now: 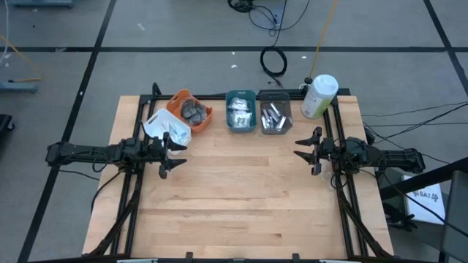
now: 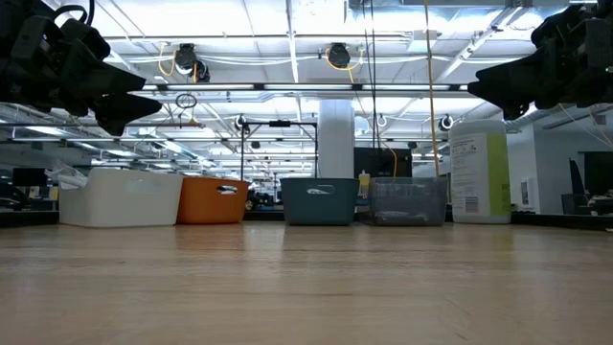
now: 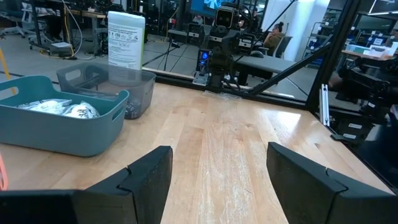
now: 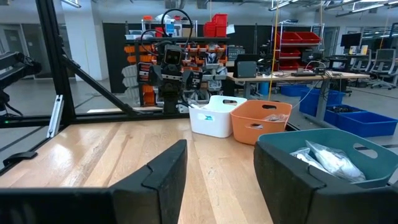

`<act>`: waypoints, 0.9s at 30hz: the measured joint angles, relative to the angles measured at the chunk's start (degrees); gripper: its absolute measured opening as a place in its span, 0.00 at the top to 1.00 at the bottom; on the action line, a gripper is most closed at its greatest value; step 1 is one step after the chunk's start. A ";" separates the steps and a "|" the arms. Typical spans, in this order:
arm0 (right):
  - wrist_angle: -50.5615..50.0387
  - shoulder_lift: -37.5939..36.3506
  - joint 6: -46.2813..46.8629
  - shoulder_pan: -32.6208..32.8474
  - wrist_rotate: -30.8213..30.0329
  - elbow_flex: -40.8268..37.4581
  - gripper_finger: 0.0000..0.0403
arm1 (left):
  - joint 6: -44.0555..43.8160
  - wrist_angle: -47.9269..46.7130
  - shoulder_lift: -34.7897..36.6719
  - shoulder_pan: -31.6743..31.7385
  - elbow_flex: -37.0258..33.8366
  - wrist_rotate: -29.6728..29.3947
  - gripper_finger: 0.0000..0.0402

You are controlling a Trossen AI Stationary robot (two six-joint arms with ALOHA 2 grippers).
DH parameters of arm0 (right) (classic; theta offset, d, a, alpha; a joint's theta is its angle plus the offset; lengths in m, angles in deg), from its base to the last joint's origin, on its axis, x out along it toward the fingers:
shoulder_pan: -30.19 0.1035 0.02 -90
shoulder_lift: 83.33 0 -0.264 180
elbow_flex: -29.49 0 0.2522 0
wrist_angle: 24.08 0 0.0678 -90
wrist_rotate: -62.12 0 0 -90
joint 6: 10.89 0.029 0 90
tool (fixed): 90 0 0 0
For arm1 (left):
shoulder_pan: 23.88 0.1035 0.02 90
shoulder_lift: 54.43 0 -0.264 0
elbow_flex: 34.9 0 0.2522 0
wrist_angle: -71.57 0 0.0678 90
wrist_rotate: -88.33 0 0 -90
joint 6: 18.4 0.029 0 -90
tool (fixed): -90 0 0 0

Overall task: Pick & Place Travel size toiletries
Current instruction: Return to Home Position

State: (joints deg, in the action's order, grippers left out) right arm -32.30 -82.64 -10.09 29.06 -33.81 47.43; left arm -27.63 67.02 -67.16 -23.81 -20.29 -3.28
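Hovering empty, left end effector (image 1: pixel 176 154) spread apart, right end effector (image 1: pixel 301 147) spread apart

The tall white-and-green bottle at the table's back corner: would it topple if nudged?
Probably, if pushed high: the bottle stands upright, tall for its base. Pushed low, it might slide on the smooth wooden table instead. Once down, its round body would likely roll.

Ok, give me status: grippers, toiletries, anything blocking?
Left gripper open, empty, over table's left side. Right gripper open, empty, right side. Toiletries in back bins. Bottle beside bins, away from arms.
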 joint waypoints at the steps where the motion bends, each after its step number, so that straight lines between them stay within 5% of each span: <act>1: 0.00 0.00 0.00 -0.01 -0.01 0.00 0.57 | 0.00 -0.01 -0.01 0.00 0.00 0.01 0.36; 27: 0.00 0.00 0.00 0.00 0.00 0.00 0.57 | 0.00 0.00 0.00 0.00 0.00 0.01 0.36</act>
State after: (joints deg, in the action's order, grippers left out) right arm -32.30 -82.64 -10.09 29.06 -33.81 47.43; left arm -27.63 67.02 -67.16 -23.81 -20.29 -3.28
